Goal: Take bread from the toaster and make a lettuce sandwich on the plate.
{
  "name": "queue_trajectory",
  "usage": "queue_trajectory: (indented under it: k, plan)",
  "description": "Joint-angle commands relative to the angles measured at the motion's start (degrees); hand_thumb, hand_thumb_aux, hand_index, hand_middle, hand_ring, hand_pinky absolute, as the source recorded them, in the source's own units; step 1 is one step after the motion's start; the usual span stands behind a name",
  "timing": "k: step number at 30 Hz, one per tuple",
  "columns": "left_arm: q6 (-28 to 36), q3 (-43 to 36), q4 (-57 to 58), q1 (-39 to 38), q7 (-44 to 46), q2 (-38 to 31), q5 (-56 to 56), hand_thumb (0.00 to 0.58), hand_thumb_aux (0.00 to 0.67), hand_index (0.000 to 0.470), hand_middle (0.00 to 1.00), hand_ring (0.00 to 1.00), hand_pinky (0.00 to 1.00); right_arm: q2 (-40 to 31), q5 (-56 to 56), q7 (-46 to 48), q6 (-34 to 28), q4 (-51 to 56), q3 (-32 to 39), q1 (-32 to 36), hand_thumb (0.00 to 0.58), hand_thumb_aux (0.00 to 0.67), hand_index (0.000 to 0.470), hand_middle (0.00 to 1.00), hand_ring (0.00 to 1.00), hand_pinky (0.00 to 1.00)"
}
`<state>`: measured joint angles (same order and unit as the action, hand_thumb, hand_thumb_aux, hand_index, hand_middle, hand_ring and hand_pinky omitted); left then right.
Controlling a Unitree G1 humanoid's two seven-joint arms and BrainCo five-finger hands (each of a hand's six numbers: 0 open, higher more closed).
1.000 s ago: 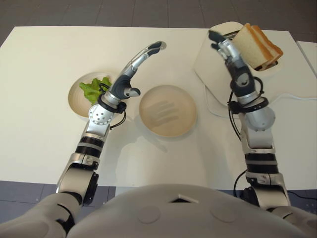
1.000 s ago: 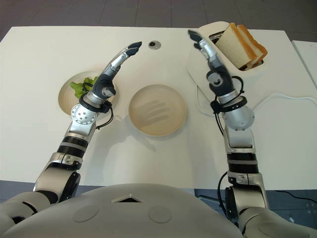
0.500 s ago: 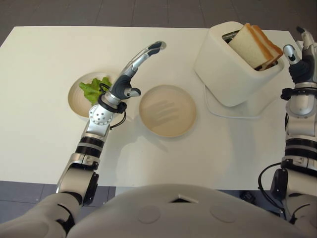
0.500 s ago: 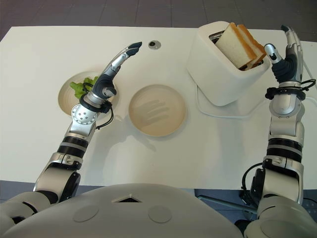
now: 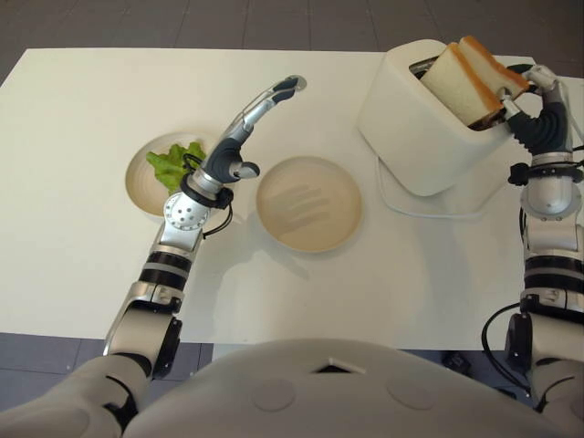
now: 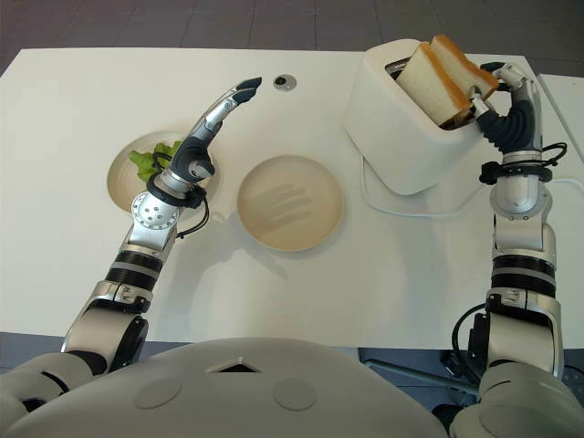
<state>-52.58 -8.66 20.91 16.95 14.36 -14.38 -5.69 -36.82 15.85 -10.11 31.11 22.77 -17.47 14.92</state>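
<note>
We find the right hand (image 6: 509, 105) closed on the outer slice (image 6: 464, 64), fingers at its right edge (thumb contact is unclear). That slice leans apart from the inner slice (image 6: 433, 82); both stand in the toaster (image 6: 401, 137) at the bench's (image 6: 73, 109) far right. The left hand (image 6: 214, 114), fingers straight and holding nothing, hangs above the bench between the lettuce (image 6: 151, 157) in its dish (image 6: 119, 187) and the bare plate (image 6: 290, 203).

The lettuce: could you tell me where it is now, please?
The lettuce lies in the round dish on the left of the table, just left of the left hand and the empty plate.
</note>
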Motion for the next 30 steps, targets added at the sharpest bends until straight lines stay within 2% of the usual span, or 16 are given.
queue_trajectory:
  k: [1,5,7,12,16,23,24,25,26,27,29,30]
  plan:
    - [1.4,2.0,0.2,0.4,-0.8,-1.9,-1.9,0.0,0.0,0.0,0.0,0.0,0.0,0.9,-0.6,-3.9,3.7,-5.6,-2.5,0.1,0.58,0.67,0.47,1.0,1.0,1.0]
    - [11.7,3.8,2.8,2.3,-9.2,-8.9,-19.9,0.0,0.0,0.0,0.0,0.0,0.0,2.9,-4.3,-5.1,5.8,-11.5,-4.9,-0.5,0.58,0.67,0.47,1.0,1.0,1.0]
    - [16.8,4.8,1.6,1.7,-11.2,-12.1,-24.4,0.0,0.0,0.0,0.0,0.0,0.0,4.1,-7.7,-4.1,6.1,-14.5,-5.4,-0.7,0.58,0.67,0.47,1.0,1.0,1.0]
    - [31.3,6.1,1.4,0.3,-14.1,-20.9,-34.0,0.0,0.0,0.0,0.0,0.0,0.0,7.1,-24.7,5.6,2.5,-22.9,-2.5,-1.9,0.58,0.67,0.47,1.0,1.0,1.0]
    - [35.1,4.9,4.2,-1.4,-14.1,-26.6,-36.6,0.0,0.0,0.0,0.0,0.0,0.0,9.1,-32.0,15.6,-4.0,-28.8,5.1,-4.4,0.58,0.67,0.47,1.0,1.0,1.0]
    - [37.8,0.0,4.2,-5.5,-7.7,-30.9,-37.6,0.0,0.0,0.0,0.0,0.0,0.0,12.1,-25.6,27.1,-11.3,-27.8,19.5,-9.5,0.58,0.67,0.47,1.0,1.0,1.0]
    - [37.7,-0.8,4.3,-5.6,-7.1,-30.7,-37.6,0.053,0.032,0.022,0.0,0.0,0.0,12.8,-23.8,28.1,-11.6,-26.2,21.6,-9.8,0.58,0.67,0.47,1.0,1.0,1.0]
    - [37.6,-1.5,4.4,-5.6,-6.6,-30.4,-37.5,0.071,0.042,0.029,0.0,0.0,0.0,13.5,-22.2,28.6,-11.7,-24.7,23.0,-9.9,0.58,0.67,0.47,1.0,1.0,1.0]
    - [37.3,-2.2,4.5,-5.6,-6.0,-30.3,-37.5,0.237,0.155,0.109,0.0,0.0,0.0,14.0,-20.5,29.3,-12.1,-23.0,24.6,-9.9,0.58,0.67,0.47,1.0,1.0,1.0]
    - [36.8,-2.9,4.5,-5.7,-5.6,-30.4,-37.3,0.379,0.276,0.194,0.0,0.0,0.0,14.3,-18.9,30.0,-12.4,-21.5,25.9,-10.0,0.58,0.67,0.47,1.0,1.0,1.0]
    - [34.9,-3.9,4.3,-5.9,-5.0,-30.7,-36.6,0.501,0.423,0.297,0.0,0.0,0.0,14.3,-15.5,31.3,-13.0,-19.0,28.6,-10.4,0.58,0.67,0.47,1.0,1.0,1.0]
    - [34.3,-4.1,4.0,-6.1,-5.1,-31.0,-36.3,0.579,0.638,0.448,0.0,0.0,0.0,14.3,-14.3,31.7,-13.0,-18.2,29.3,-10.6,0.58,0.67,0.47,1.0,1.0,1.0]
